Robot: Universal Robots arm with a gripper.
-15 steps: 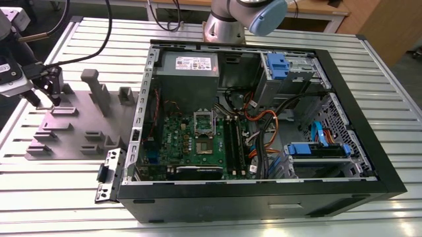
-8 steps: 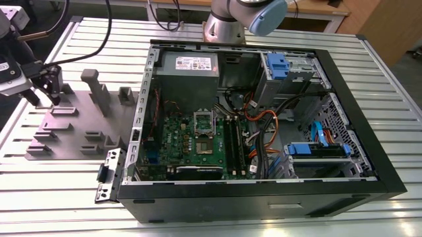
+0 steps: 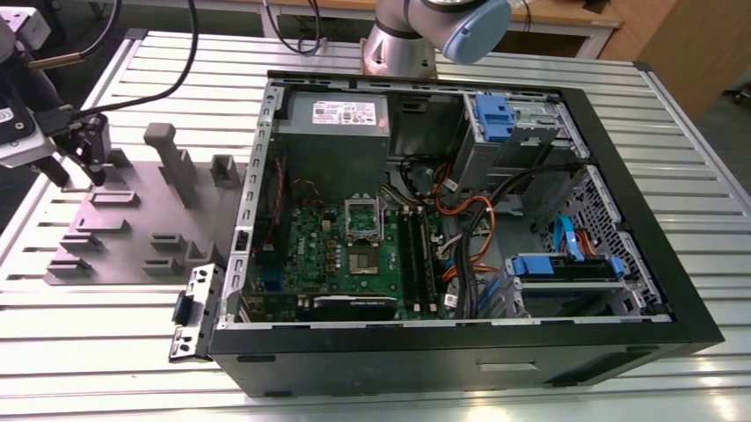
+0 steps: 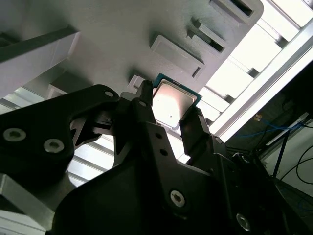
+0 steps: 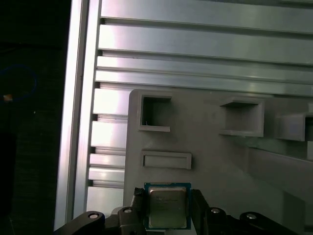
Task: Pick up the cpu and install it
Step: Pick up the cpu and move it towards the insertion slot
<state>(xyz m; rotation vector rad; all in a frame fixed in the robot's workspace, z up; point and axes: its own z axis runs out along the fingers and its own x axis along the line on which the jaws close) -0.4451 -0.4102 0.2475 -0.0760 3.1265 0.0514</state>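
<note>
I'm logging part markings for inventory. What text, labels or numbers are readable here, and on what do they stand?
On the white label of the grey metal box: print too small to read.
On the silvery top of the small square cpu: faint marks, too blurred to read.
No other text can be read.

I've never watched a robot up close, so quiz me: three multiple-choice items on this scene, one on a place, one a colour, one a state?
1. Where is the cpu? A in the socket; B in the gripper, over the grey tray; C on the power supply.
2. The drive brackets in the computer case are: A blue; B red; C yellow.
3. The case is: A shut; B open; C upside down.
Answers: B, both wrist views show it gripped; A, seen in the exterior view; B, the motherboard lies exposed.
</note>
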